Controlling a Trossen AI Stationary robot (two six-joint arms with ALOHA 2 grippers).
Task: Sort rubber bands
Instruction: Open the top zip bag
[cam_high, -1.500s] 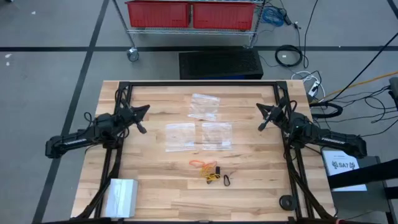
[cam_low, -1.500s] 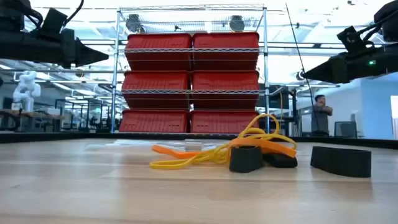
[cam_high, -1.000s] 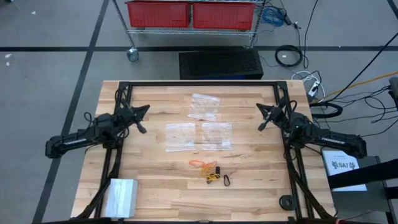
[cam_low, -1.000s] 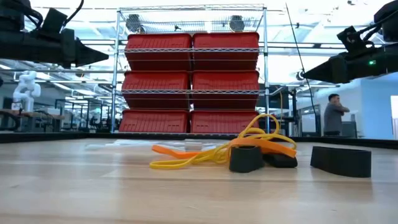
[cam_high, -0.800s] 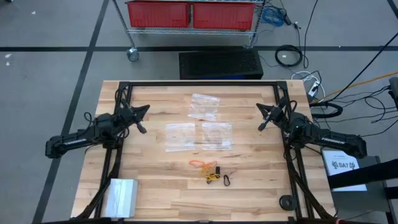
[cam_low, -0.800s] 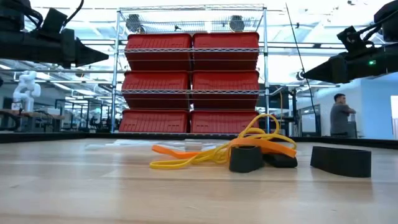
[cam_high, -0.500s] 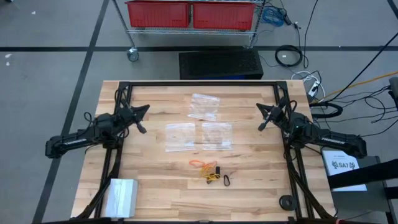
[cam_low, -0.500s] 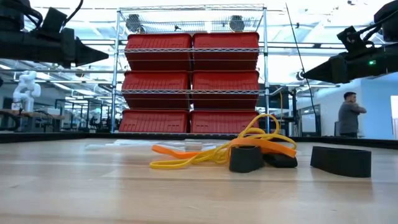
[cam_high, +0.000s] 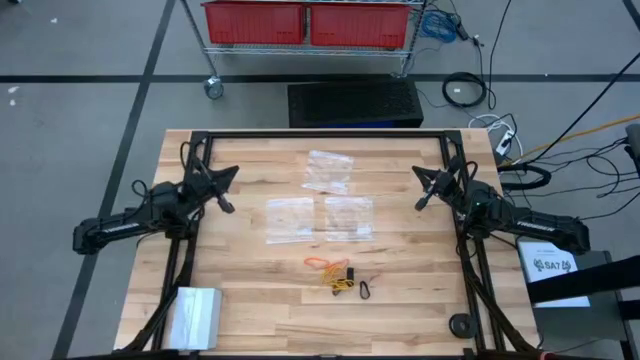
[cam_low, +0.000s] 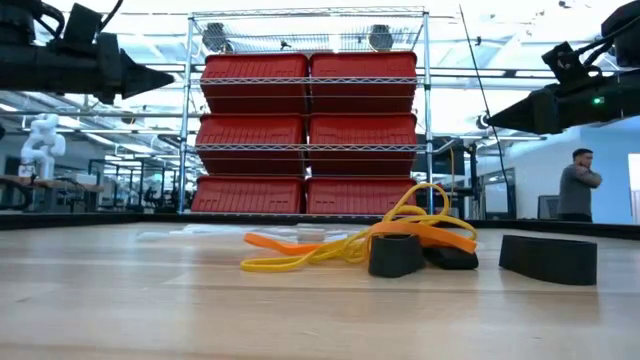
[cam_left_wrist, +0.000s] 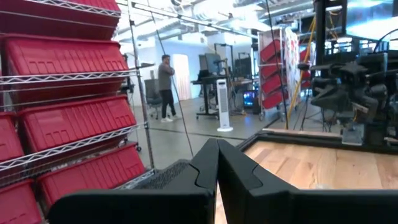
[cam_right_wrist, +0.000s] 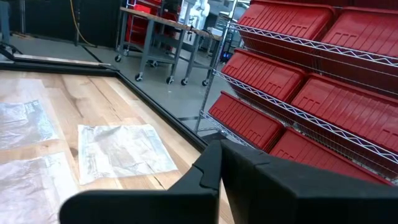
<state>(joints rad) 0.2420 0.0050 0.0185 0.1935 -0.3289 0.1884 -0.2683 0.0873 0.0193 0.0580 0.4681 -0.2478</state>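
Note:
The rubber bands (cam_high: 338, 274) lie in a small tangle on the wooden table, toward its near edge: orange and yellowish loops with black ones beside them. In the low view the orange and yellow tangle (cam_low: 350, 245) rests on the tabletop, with black bands (cam_low: 395, 255) in front of it and one more (cam_low: 548, 259) to its right. My left gripper (cam_high: 234, 172) hovers shut above the table's left side, far from the bands. My right gripper (cam_high: 418, 173) hovers shut above the right side. The wrist views show each pair of fingers (cam_left_wrist: 217, 155) (cam_right_wrist: 221, 155) closed together with nothing between them.
Three clear plastic bags lie flat mid-table: one farther back (cam_high: 329, 170), two side by side (cam_high: 290, 218) (cam_high: 348, 216). A white box sits at the near left corner, a small black disc (cam_high: 460, 325) near the right edge. Red bin shelves (cam_low: 308, 135) stand beyond the far edge.
My left gripper has risen a little, still shut; the low view shows its tip higher than before. My right arm and the rubber bands have kept still. A person in the room behind the table has walked toward the right.

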